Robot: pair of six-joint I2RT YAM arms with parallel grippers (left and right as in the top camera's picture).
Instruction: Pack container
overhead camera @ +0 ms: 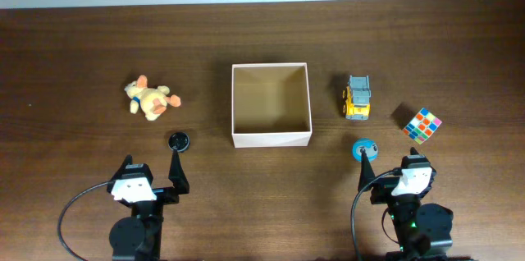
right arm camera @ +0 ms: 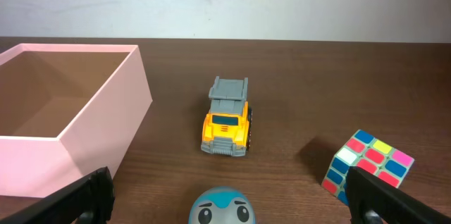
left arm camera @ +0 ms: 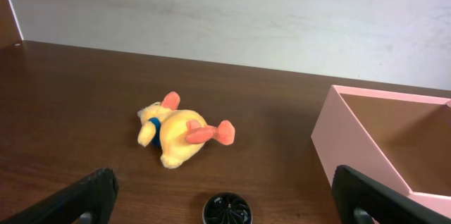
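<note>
The container (overhead camera: 271, 139) is a square open cardboard box, pink outside and tan inside, empty at the table's middle. It also shows in the left wrist view (left arm camera: 356, 136) and the right wrist view (right arm camera: 99, 136). An orange-yellow plush duck (overhead camera: 150, 99) (left arm camera: 180, 131) lies to its left. A yellow toy truck (overhead camera: 358, 98) (right arm camera: 227, 127) stands to its right. A blue round face toy (overhead camera: 364, 148) (right arm camera: 222, 210) sits in front of the truck. My left gripper (overhead camera: 151, 171) (left arm camera: 225, 182) is open and empty. My right gripper (overhead camera: 390, 171) (right arm camera: 229, 182) is open and empty, just in front of the blue toy.
A black round finned disc (overhead camera: 179, 140) (left arm camera: 227, 210) lies between my left fingers' line and the duck. A colour cube (overhead camera: 422, 125) (right arm camera: 368, 165) sits at the far right, tilted. A pale wall stands beyond the table's far edge.
</note>
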